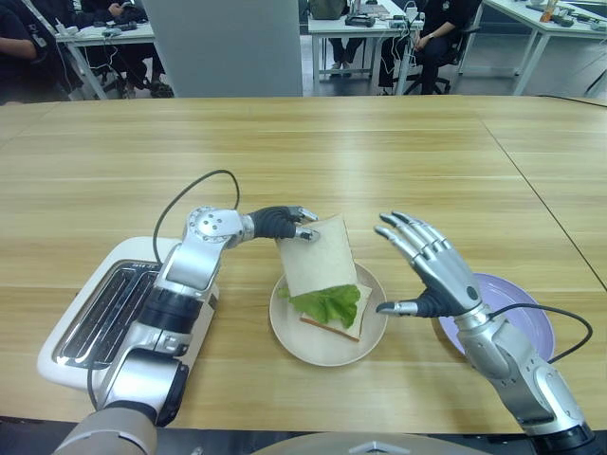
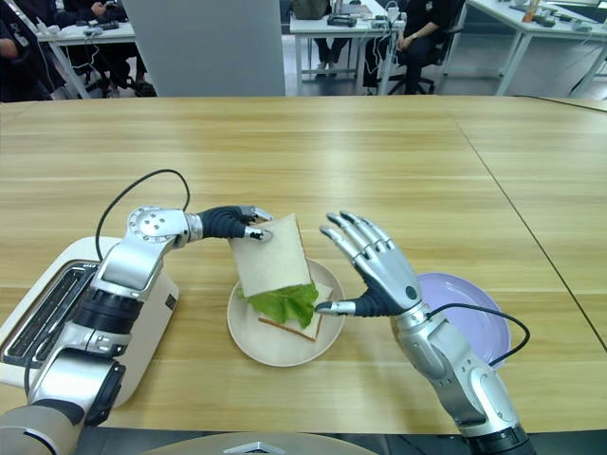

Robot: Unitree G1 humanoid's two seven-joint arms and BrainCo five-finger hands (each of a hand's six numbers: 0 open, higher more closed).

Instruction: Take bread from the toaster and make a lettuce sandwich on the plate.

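A cream plate [image 1: 327,348] sits near the table's front edge. On it lies a bread slice [image 1: 343,324] with a green lettuce leaf [image 1: 329,302] on top. My left hand [image 1: 283,224] pinches a second bread slice [image 1: 319,257], held tilted above the lettuce with its lower edge close to the leaf. My right hand [image 1: 432,270] hovers just right of the plate, fingers spread and holding nothing. The white toaster [image 1: 100,313] stands at the front left, its slots showing no bread.
A lilac plate [image 1: 526,318] lies at the front right, partly under my right forearm. A black cable [image 1: 194,190] loops from my left wrist over the table. Desks, chairs and seated people are beyond the far edge.
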